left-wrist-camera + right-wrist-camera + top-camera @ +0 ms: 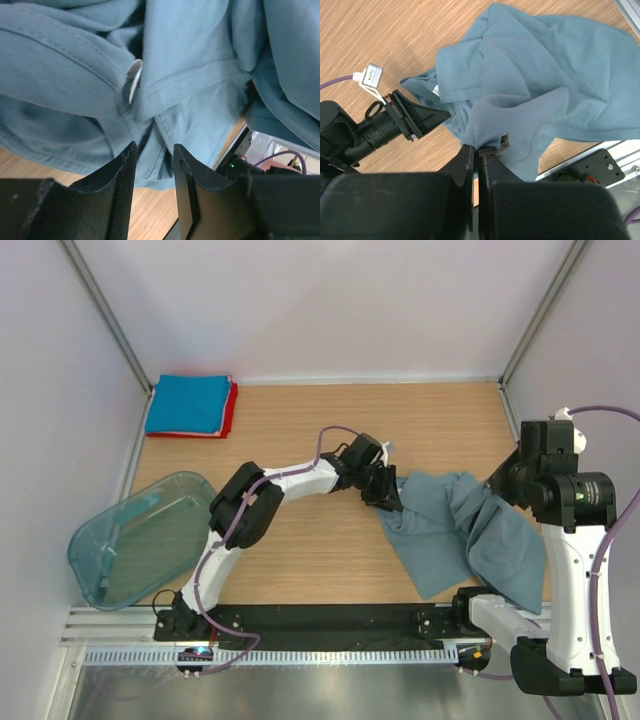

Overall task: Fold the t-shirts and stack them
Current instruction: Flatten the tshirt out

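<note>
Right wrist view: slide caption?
Right gripper shut on a raised fold of the grey-blue t-shirt; left gripper by its neck label.

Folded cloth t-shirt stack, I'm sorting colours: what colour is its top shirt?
Bright blue top shirt, best in top external view.

Red tee (234, 410) mostly under blue tee (188, 403); neck label (134, 82) on grey-blue tee (200, 50) unreadable.

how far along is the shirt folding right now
Done: a blue shirt lies folded on a red shirt in the back left corner. In hand: the grey-blue shirt is crumpled, unfolded; the right gripper pinches a fold of it, the left gripper sits open by its collar. Left: fold it and stack it on the others.
</note>
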`<action>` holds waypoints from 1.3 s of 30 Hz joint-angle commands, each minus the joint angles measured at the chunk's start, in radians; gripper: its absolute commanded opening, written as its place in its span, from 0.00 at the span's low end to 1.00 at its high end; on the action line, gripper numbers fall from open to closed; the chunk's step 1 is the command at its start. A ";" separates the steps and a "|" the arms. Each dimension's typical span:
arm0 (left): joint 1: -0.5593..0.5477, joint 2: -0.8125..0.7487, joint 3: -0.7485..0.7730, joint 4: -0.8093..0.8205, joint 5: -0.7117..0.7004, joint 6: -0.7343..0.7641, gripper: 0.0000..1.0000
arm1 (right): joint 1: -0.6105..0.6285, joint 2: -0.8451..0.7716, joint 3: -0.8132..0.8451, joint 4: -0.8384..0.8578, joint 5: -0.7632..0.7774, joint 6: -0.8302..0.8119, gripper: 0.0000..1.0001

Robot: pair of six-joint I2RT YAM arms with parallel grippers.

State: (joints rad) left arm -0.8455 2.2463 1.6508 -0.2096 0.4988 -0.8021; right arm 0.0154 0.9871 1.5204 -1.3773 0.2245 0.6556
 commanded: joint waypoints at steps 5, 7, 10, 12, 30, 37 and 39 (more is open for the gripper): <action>0.000 0.027 0.066 0.042 -0.011 0.023 0.38 | -0.003 0.005 0.021 -0.086 0.012 -0.033 0.01; 0.002 0.048 0.084 0.042 -0.012 0.021 0.38 | -0.003 0.004 0.020 -0.089 0.015 -0.036 0.01; 0.000 0.065 0.110 0.042 -0.009 0.023 0.38 | -0.003 -0.001 0.017 -0.091 0.018 -0.042 0.01; 0.000 0.070 0.119 0.042 -0.012 0.021 0.38 | -0.003 -0.002 0.015 -0.091 0.018 -0.045 0.01; 0.005 0.124 0.205 0.030 -0.057 0.001 0.36 | -0.003 -0.019 0.024 -0.120 0.024 -0.054 0.01; 0.006 0.133 0.218 0.022 -0.034 -0.017 0.23 | -0.003 -0.028 0.027 -0.131 0.026 -0.051 0.01; 0.006 0.122 0.211 0.021 -0.023 -0.025 0.12 | -0.003 -0.033 0.026 -0.132 0.030 -0.051 0.01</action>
State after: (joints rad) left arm -0.8436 2.3745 1.8427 -0.2066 0.4541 -0.8146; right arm 0.0154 0.9726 1.5204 -1.3777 0.2306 0.6247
